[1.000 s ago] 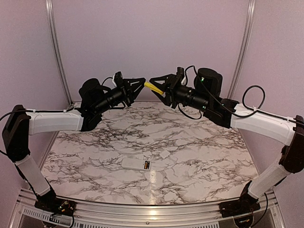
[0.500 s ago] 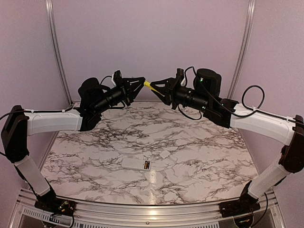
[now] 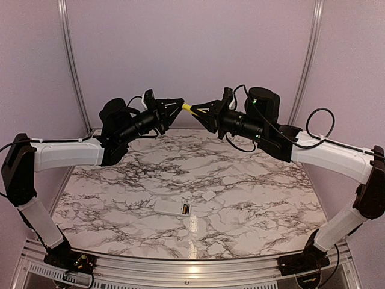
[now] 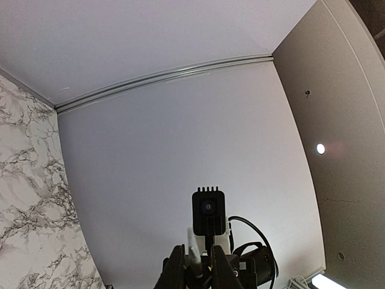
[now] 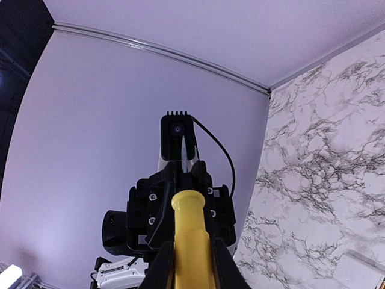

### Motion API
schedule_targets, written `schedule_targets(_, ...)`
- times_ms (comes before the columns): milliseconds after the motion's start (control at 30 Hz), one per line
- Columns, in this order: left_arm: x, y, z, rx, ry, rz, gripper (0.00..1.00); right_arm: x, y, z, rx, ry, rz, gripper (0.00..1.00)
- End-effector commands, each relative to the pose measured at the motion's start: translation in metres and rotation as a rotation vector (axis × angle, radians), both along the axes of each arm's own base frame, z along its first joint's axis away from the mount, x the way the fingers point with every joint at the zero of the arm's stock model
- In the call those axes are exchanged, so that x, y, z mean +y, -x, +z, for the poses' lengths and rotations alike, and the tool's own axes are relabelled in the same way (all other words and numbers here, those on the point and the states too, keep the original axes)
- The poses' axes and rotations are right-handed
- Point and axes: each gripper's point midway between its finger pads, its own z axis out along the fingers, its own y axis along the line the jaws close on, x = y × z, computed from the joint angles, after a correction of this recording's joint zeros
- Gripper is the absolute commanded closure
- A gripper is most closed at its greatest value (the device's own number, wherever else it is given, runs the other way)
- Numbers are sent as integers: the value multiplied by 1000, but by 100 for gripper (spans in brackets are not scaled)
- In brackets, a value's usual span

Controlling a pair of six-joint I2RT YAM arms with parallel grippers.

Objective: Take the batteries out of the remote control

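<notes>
The white remote control (image 3: 169,208) lies flat on the marble table (image 3: 252,180), near the front middle. Its battery recess (image 3: 185,209) at the right end shows something coppery and dark; single batteries are too small to tell apart. Both arms are raised high above the table's far edge, tip to tip. My right gripper (image 3: 197,111) (image 5: 192,247) is shut on the yellow handle of a screwdriver (image 3: 188,108) (image 5: 191,229). My left gripper (image 3: 178,106) (image 4: 197,265) has its jaws narrowly apart around the screwdriver's grey shaft (image 4: 194,250), gripping it.
A small white flat cover piece (image 3: 209,195) lies on the table just right of and behind the remote. Pale walls and metal frame posts (image 3: 71,60) enclose the back and sides.
A second ago the right gripper stood partly open. It has since closed on the screwdriver's handle. Nothing on the table moved.
</notes>
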Motion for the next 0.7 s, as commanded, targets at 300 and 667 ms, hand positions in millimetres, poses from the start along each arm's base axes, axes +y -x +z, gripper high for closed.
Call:
schedule_targets(300,-3,6,-5,-29,-94,-9,43,-11,3,29,-70,-12,-26,100)
schedule_targets(667,18,10,-23,-42,-292,85,1,-49,19,6,-38,144,-104,100)
